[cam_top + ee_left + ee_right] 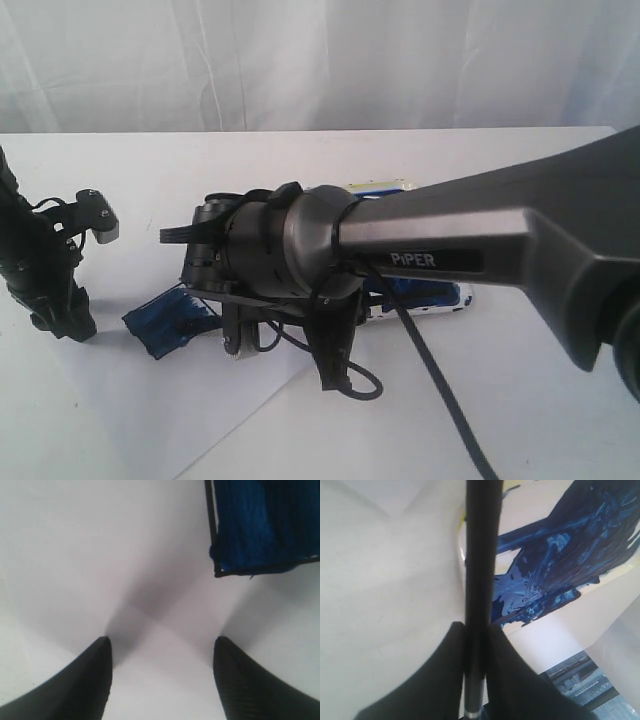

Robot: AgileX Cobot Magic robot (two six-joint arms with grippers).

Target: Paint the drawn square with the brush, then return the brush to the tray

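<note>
The drawn square [168, 322] is streaked dark blue inside its black lines and lies tilted on the white paper [150, 410]. Its corner also shows in the left wrist view [265, 525]. My left gripper [65, 318] [162, 652] stands open over bare paper just left of the square, nothing between its fingers. My right gripper [476, 627] is shut on the brush [481, 555], a thin black handle with a silver band [472, 713]. Under it lies the tray [555, 565] [440, 297], smeared with blue paint. The brush tip is hidden.
The right arm [450, 250] reaches across the middle of the exterior view and hides most of the tray. A black cable [440, 390] hangs from it toward the front. A white curtain [320, 60] closes the back of the white table [560, 420].
</note>
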